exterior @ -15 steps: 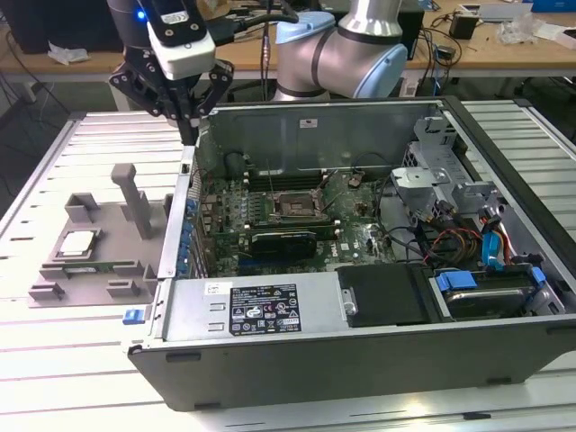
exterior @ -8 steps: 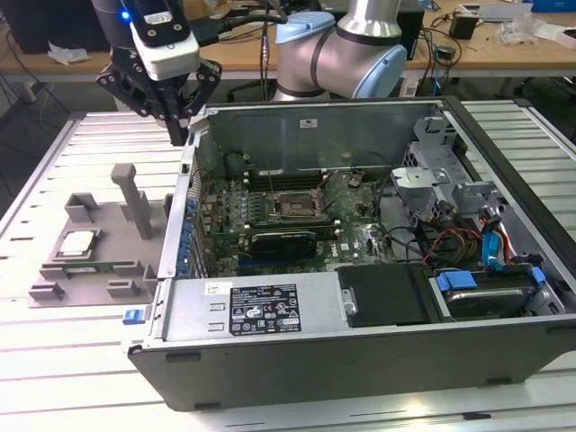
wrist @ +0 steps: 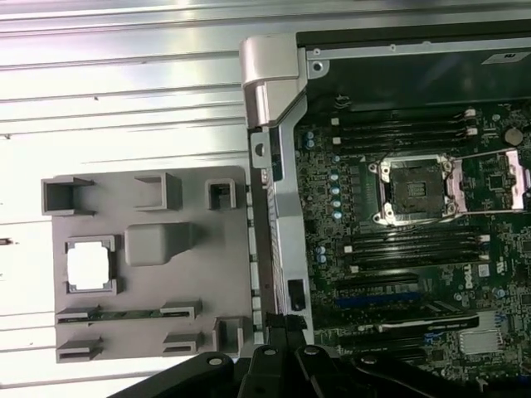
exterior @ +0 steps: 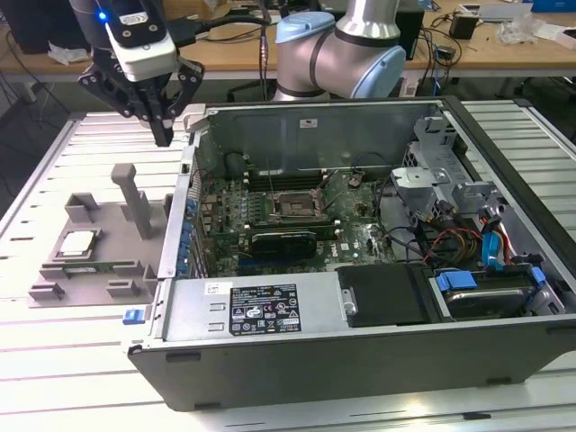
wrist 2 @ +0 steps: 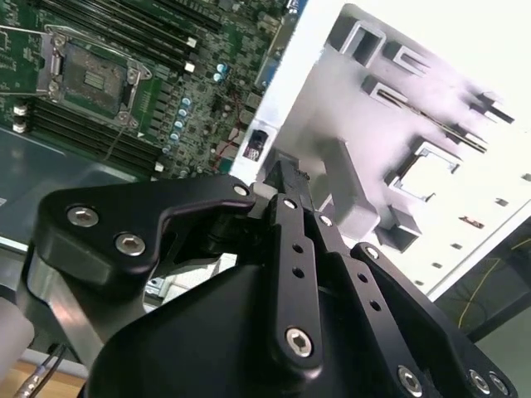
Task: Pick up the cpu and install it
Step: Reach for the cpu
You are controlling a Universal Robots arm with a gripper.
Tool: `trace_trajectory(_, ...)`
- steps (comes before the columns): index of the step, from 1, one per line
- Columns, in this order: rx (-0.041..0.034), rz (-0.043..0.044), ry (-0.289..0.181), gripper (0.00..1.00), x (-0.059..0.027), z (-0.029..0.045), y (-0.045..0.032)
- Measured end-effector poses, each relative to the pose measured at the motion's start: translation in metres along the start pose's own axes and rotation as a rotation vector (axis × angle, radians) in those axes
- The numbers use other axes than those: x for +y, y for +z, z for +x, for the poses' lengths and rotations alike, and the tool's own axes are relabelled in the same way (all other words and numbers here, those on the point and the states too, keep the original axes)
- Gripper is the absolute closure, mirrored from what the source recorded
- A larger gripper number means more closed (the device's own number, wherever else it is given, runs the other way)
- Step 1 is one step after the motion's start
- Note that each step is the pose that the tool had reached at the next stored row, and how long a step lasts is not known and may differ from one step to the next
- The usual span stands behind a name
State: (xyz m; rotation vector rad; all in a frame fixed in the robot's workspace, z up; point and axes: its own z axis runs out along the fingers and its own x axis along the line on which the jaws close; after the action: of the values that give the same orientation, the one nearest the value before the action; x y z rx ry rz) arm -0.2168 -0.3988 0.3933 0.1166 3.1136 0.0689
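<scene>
The cpu (exterior: 76,243) is a small silver-grey square lying in a pocket of the grey holder (exterior: 117,229) on the table, at the exterior view's left of the open computer case. In the first wrist view the cpu (wrist: 89,267) looks pale and flat. My gripper (exterior: 164,135) hangs above the holder's far edge, beside the case wall, well above the cpu. Its black fingers meet at the tip and hold nothing. The gripper (wrist 2: 282,172) also shows in the second wrist view. The open socket (exterior: 292,205) sits on the green motherboard inside the case, and the socket (wrist: 413,189) has nothing in it.
A thin green memory stick (wrist: 124,313) lies in a slot of the holder (wrist: 149,257). A tall grey post (exterior: 135,198) rises from the holder. The case wall (exterior: 184,193) stands between holder and motherboard. Cables and drive cages (exterior: 450,189) crowd the case.
</scene>
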Motion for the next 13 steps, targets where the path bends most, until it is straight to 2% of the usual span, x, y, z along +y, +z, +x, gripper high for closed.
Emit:
trace_trajectory(6,0.0000,0.0000,0.000,0.89,-0.0010,0.0139,-0.0004)
trace_trajectory(9,0.0000,0.0001,0.000,0.89,-0.0019,0.0254,-0.0007)
trace_trajectory(11,0.0000,0.0000,0.000,0.89,-0.0022,0.0298,-0.0008)
trace_trajectory(13,-0.0002,0.0000,0.000,0.89,-0.0029,0.0394,-0.0010)
